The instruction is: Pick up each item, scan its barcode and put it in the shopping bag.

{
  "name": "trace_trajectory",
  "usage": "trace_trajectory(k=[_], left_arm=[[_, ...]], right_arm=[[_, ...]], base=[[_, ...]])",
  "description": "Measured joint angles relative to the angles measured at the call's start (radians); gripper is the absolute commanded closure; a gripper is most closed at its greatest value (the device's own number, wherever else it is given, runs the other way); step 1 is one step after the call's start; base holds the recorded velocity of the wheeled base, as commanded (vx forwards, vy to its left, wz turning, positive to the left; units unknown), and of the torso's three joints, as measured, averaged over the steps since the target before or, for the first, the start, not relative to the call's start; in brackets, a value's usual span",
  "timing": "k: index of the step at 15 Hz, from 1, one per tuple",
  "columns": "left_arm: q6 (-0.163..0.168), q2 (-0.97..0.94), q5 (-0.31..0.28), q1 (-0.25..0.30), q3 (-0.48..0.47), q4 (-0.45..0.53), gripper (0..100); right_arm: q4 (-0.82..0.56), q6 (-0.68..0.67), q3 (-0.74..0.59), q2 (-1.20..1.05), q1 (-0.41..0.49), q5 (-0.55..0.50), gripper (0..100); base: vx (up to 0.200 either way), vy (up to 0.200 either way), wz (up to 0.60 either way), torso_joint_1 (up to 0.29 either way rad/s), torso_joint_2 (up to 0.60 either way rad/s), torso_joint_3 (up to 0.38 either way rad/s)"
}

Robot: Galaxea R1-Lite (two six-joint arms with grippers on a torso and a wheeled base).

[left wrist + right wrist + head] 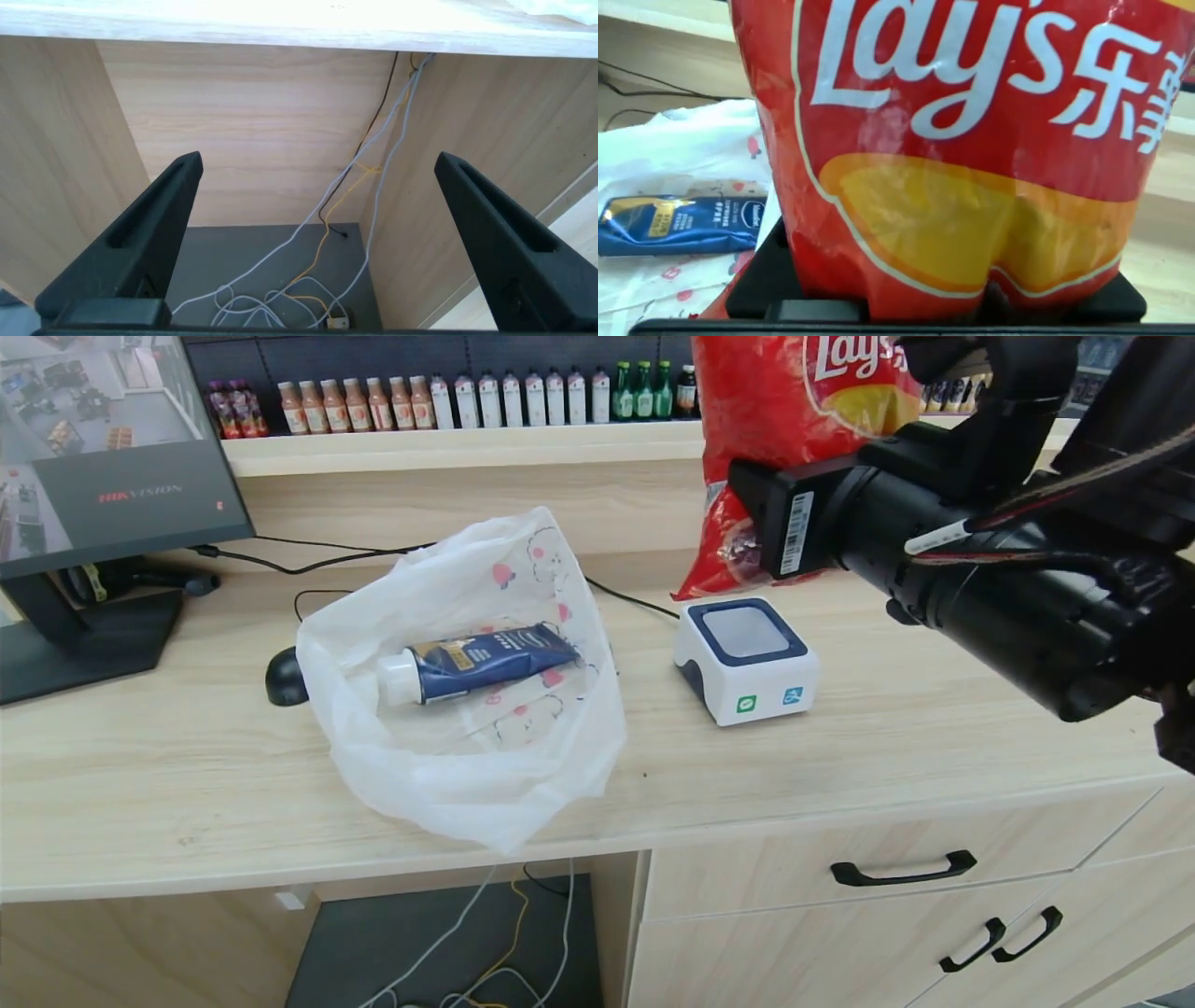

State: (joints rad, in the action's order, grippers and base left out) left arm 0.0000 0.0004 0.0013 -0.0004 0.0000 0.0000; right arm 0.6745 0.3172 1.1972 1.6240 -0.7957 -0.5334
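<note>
The left gripper (318, 168) hangs under the surface (187, 756), fingers spread and empty. The bag (467, 775) sits mid-surface with a tube (476, 663) inside. The scanner (745, 658) is near its right. The right gripper (938, 289) pinches the chips (775, 401) above the scanner's back side. The scan step looks to be on. Next, the chips' barcode should face the scanner.

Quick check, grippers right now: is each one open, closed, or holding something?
Left gripper: open, holding nothing.
Right gripper: closed on the red chip bag.
</note>
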Motion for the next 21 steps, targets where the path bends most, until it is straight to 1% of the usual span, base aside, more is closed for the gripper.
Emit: trace_trajectory(k=[1,2,8,11,15,18,21], left_arm=[[0.000,0.000,0.000,0.000,0.000,0.000,0],[0.000,0.000,0.000,-0.001,0.000,0.000,0],[0.000,0.000,0.000,0.000,0.000,0.000,0],[0.000,0.000,0.000,0.000,0.000,0.000,0],[0.000,0.000,0.000,-0.001,0.000,0.000,0],[0.000,0.000,0.000,0.000,0.000,0.000,0],[0.000,0.000,0.000,0.000,0.000,0.000,0]], right_arm=[[-0.032,-0.011,0.009,0.004,-0.002,-0.037,100],[-0.062,-0.015,0.023,0.008,-0.002,-0.051,100],[-0.373,-0.029,0.140,-0.004,0.004,-0.080,100],[-0.460,-0.046,0.156,-0.008,0.009,-0.110,100],[-0.484,-0.068,0.154,-0.009,0.022,-0.111,100],[-0.521,-0.111,0.120,-0.013,0.026,-0.111,100],[-0.523,-0.143,0.076,-0.014,0.039,-0.104,100]], base=[[0.000,0.000,0.00,0.000,0.00,0.000],[0.000,0.000,0.00,0.000,0.00,0.000],[0.000,0.000,0.00,0.000,0.00,0.000],[0.000,0.000,0.00,0.000,0.00,0.000],[0.000,0.000,0.00,0.000,0.00,0.000],[0.000,0.000,0.00,0.000,0.00,0.000],[0.000,0.000,0.00,0.000,0.00,0.000]])
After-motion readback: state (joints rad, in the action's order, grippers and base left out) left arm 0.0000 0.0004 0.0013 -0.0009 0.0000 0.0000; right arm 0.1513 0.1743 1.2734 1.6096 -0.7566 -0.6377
